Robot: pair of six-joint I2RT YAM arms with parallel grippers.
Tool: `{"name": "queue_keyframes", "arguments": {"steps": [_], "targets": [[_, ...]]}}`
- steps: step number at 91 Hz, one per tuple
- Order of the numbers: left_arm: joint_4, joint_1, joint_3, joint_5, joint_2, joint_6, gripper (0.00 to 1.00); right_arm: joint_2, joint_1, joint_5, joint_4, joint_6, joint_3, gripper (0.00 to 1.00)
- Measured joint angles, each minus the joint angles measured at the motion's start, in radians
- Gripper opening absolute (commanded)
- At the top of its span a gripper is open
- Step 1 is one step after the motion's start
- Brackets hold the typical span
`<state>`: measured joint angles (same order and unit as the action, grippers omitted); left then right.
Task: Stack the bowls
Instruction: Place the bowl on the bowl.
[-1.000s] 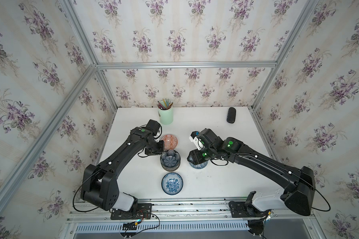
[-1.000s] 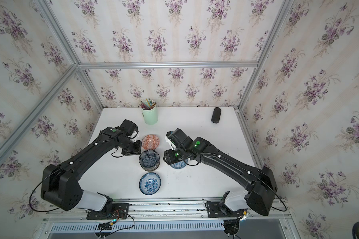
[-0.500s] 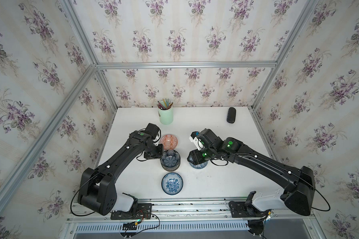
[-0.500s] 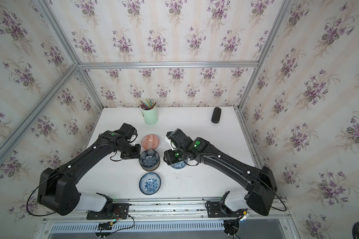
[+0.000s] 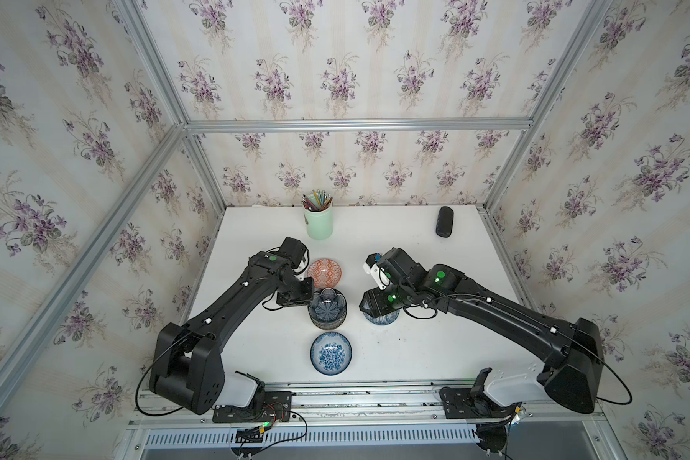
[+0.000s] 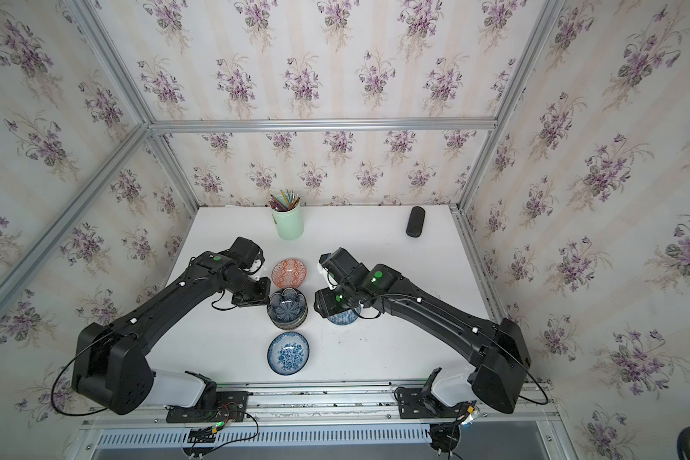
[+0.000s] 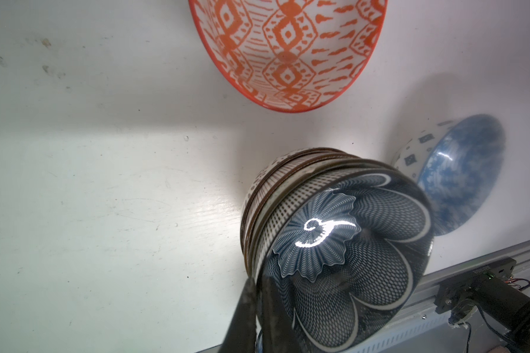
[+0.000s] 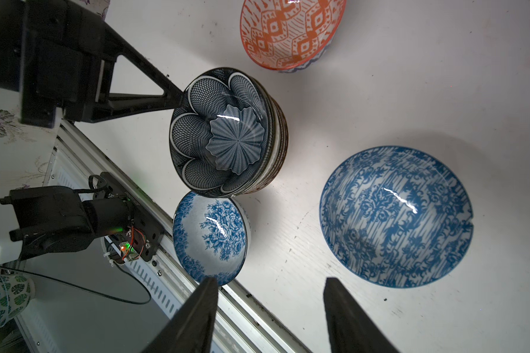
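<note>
Top views show a stack of patterned ceramic bowls (image 5: 327,320) at the centre of the white table (image 5: 415,358), capped by a dark navy petal-pattern bowl (image 6: 287,306). An orange geometric bowl (image 5: 324,273) sits near it toward the back wall, a blue floral bowl (image 5: 331,353) toward the front edge, and a blue-and-white damask bowl (image 6: 344,318) alongside, partly covered by the right arm (image 5: 494,314). Left wrist view: the left gripper (image 7: 259,281) is clamped on the navy bowl's rim. Right wrist view: the right gripper (image 8: 270,279) stands with jaws apart and empty, near the damask bowl.
</note>
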<state>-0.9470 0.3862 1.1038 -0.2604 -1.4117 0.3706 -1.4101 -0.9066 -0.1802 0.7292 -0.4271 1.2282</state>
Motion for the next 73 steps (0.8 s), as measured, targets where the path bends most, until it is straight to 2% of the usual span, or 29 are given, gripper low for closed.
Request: {"name": "queue_keyframes", "arguments": {"steps": [42,52,62,73], "targets": [[-0.01,0.0,0.0,0.0,0.05,0.0,0.12,-0.004,0.0,-0.006,-0.005,0.0,0.003,0.6],[-0.025,0.0,-0.004,0.0,0.118,0.013,0.2,0.002,0.0,-0.019,-0.013,-0.014,-0.022,0.59],[-0.044,0.0,-0.042,-0.003,0.205,0.041,0.34,0.008,-0.008,-0.033,-0.028,-0.022,-0.059,0.56],[-0.074,0.0,-0.109,-0.018,0.297,0.084,0.45,0.009,-0.035,-0.049,-0.06,-0.048,-0.108,0.52]]}}
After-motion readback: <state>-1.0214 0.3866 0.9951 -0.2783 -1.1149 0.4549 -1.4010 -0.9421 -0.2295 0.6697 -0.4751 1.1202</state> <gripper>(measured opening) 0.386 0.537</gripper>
